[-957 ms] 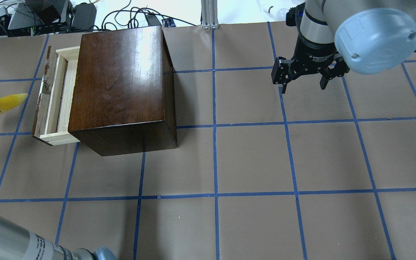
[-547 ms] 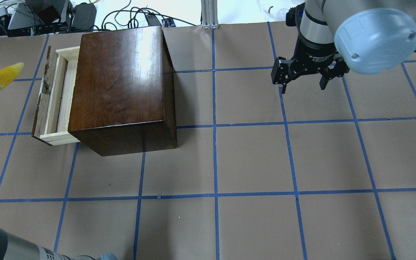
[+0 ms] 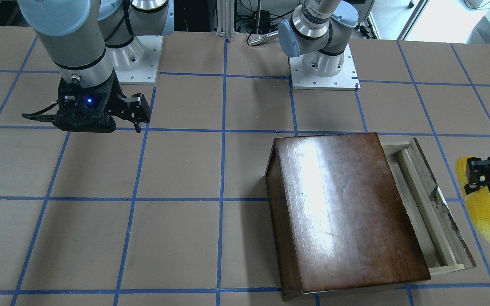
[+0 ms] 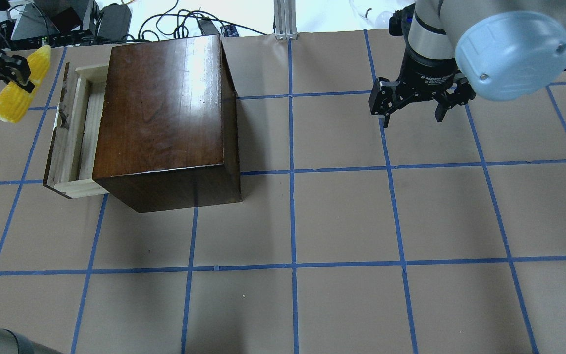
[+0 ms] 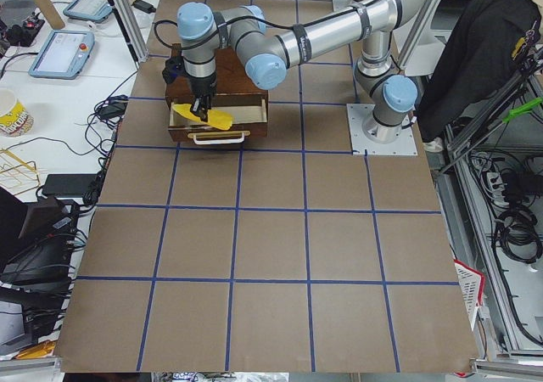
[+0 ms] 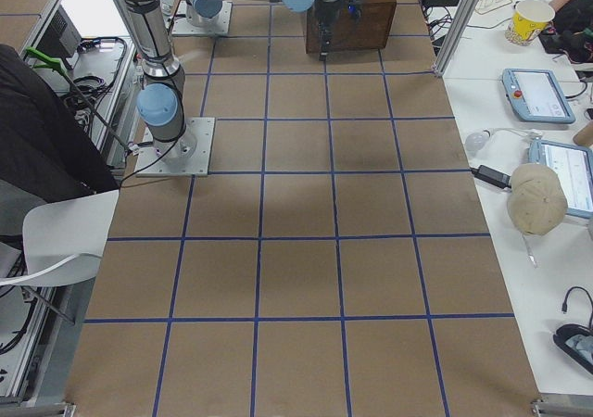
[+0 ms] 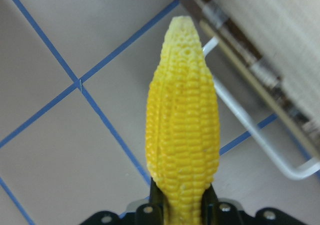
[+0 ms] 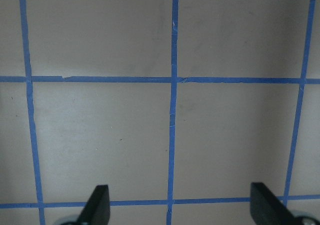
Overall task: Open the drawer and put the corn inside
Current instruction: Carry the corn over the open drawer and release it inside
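Note:
The corn [image 4: 14, 98] is a yellow cob held in the air by my left gripper [image 4: 13, 74], which is shut on its thick end. It hangs just left of the drawer [image 4: 74, 132], beside the front panel, near the far corner. The drawer stands pulled partway out of the dark-brown box [image 4: 165, 113]. In the front-facing view the corn [image 3: 481, 210] hangs right of the drawer [image 3: 423, 199]. The left wrist view shows the corn [image 7: 182, 125] pointing up the picture, left of the drawer's metal handle [image 7: 255, 140]. My right gripper [image 4: 413, 115] is open and empty, far to the right.
Brown paper with blue tape grid lines [image 4: 293, 265] covers the table. Cables and equipment [image 4: 42, 22] lie beyond the far edge behind the box. The right wrist view shows only bare table between the open fingers [image 8: 97, 207].
My left gripper has carried the corn away from the robot and toward the drawer, from the view's left edge to beside the drawer's far corner, turning it. The right arm has not moved.

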Controlling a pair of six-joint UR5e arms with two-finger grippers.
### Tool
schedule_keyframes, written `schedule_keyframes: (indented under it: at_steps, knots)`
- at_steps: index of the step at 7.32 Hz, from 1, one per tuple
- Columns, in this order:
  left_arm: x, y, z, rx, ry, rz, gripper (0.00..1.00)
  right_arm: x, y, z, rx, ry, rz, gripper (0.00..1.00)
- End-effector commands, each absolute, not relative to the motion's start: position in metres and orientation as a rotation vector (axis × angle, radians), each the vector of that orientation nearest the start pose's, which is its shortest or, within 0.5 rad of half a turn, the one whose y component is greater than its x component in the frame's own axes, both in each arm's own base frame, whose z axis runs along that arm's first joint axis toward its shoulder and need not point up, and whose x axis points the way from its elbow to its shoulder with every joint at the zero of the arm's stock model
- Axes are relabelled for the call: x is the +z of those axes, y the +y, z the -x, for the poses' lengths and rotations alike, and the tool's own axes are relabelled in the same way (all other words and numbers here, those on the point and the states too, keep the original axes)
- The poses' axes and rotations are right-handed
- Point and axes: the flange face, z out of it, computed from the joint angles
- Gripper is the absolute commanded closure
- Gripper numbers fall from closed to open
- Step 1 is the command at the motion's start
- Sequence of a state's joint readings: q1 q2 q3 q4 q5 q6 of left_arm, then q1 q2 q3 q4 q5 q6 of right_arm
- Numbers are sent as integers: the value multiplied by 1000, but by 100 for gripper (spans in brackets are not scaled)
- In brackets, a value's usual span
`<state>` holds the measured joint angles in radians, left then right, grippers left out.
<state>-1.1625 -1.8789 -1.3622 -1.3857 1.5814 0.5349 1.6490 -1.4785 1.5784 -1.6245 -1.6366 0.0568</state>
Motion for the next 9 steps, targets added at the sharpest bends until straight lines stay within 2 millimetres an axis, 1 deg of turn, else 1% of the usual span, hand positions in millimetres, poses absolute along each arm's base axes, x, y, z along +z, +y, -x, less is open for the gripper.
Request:
schedule_keyframes:
  at_steps: [1,2,3,4,6,7,8,9]
  knots:
    - [418,-639,-88,-72,3123,43,100,443,-513,-167,67,3210,37,0]
    - [408,-638,-88,-41,3122,65,100,443,-513,-167,67,3210,37,0]
    - [395,-634,-86,-19,3130,143,100,442,-513,-167,69,3210,37,0]
    - [386,-633,-85,-3,3132,264,100,443,-513,-167,67,3210,37,0]
    - [382,-631,-83,13,3132,289,100,442,-513,-167,69,3211,37,0]
    - [381,-630,-83,26,3133,268,72,443,-513,-167,66,3211,37,0]
    - [381,-629,-83,31,3134,248,28,443,-513,-167,66,3211,37,0]
    - [382,-628,-84,30,3136,169,27,443,-513,-167,66,3211,37,0]
